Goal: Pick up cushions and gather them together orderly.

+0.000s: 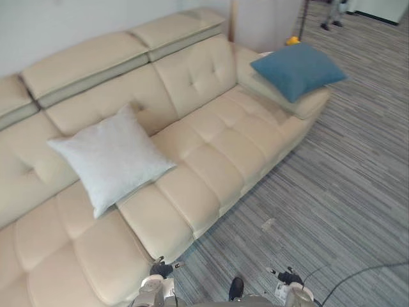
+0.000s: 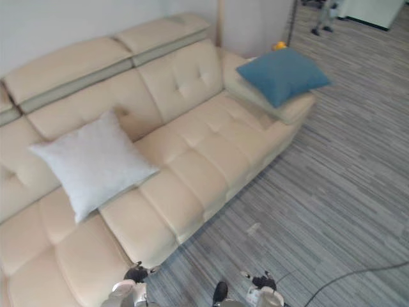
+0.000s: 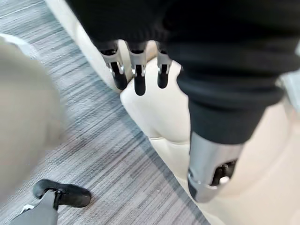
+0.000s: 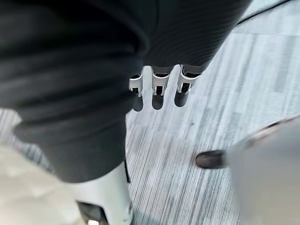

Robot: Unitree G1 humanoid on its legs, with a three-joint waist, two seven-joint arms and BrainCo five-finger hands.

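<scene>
Two cushions are in front of me. The pale grey cushion [image 1: 112, 160] is square, with a fine, slightly nubbly weave and sharp corners. It stands tilted on one edge, leaning back against the backrest of the cream tufted leather sofa [image 1: 211, 153], with its lower corner reaching out over the seat. The blue cushion [image 1: 297, 69] is a plain teal-blue square, plump in the middle. It lies flat on the padded armrest [image 1: 307, 105] at the far end of the sofa, with one corner hanging past the edge. The two are well apart, with a full seat section between them.

My left hand [image 3: 139, 79] hangs low by the front edge of the sofa seat, near me. Its fingers are straight and spread a little, its thumb is off to the side, and it holds nothing. The pale grey cushion is the nearer one to it, up and back across the seat. My right hand [image 4: 158, 91] hangs over the grey striped carpet [image 1: 345, 192], fingers likewise straight and loose, palm bare. The blue cushion is far beyond it, at the other end of the sofa.

A small yellow object [image 1: 292, 40] sits just behind the blue cushion, and a person [image 1: 332, 16] stands at the far end of the room.
</scene>
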